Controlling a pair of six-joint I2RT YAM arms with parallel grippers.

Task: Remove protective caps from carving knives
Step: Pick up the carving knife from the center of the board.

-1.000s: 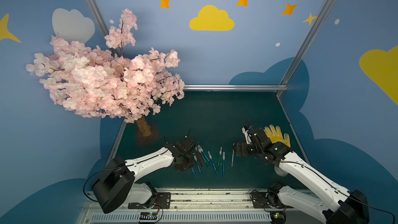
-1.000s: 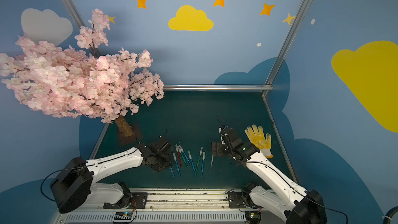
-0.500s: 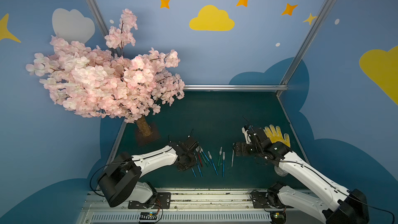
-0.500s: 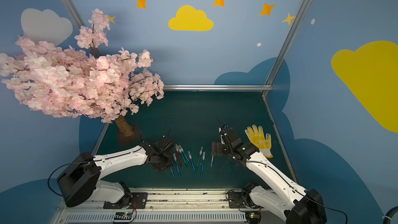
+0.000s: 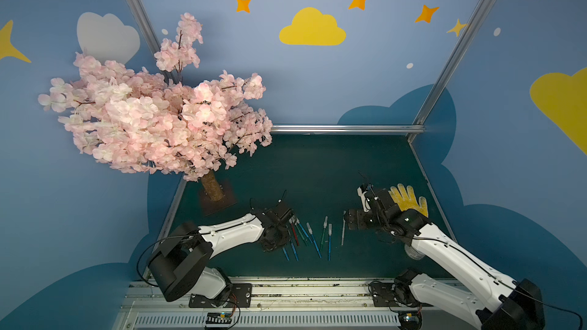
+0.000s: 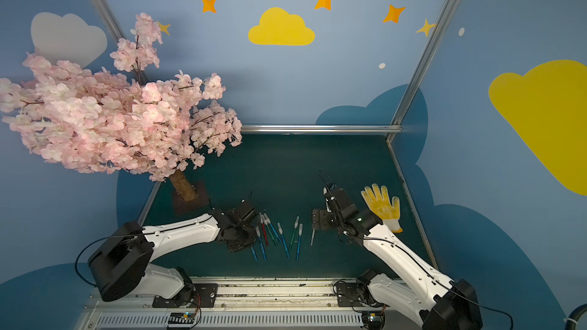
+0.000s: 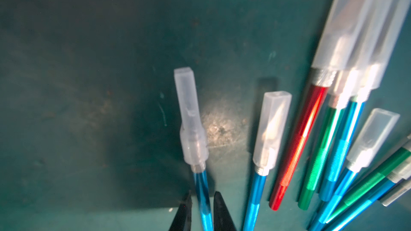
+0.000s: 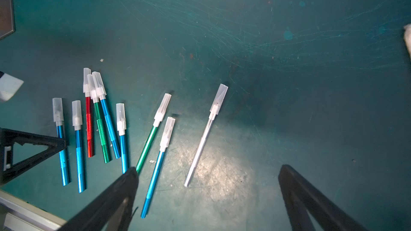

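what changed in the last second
The left gripper edged forward, jaws now flanking the blue-handled carving knife with a translucent plastic cap; grip uncertain. The right gripper, wide open, the other capped knives and the yellow knitted glove stayed put.

Nine thin, pen-like carving knives [image 8: 79,152] lie flat on the dark green tabletop [image 8: 289,63], roughly parallel, each with a translucent whitish protective cap [image 8: 77,113] seated over its blade end. Two blue ones lie side by side. Just beside them a red knife [image 8: 89,130], a green one and a blue one are bunched with their caps touching. Another blue one and a green-and-blue pair come next, and the whitish knife [image 8: 201,145] lies apart at the end
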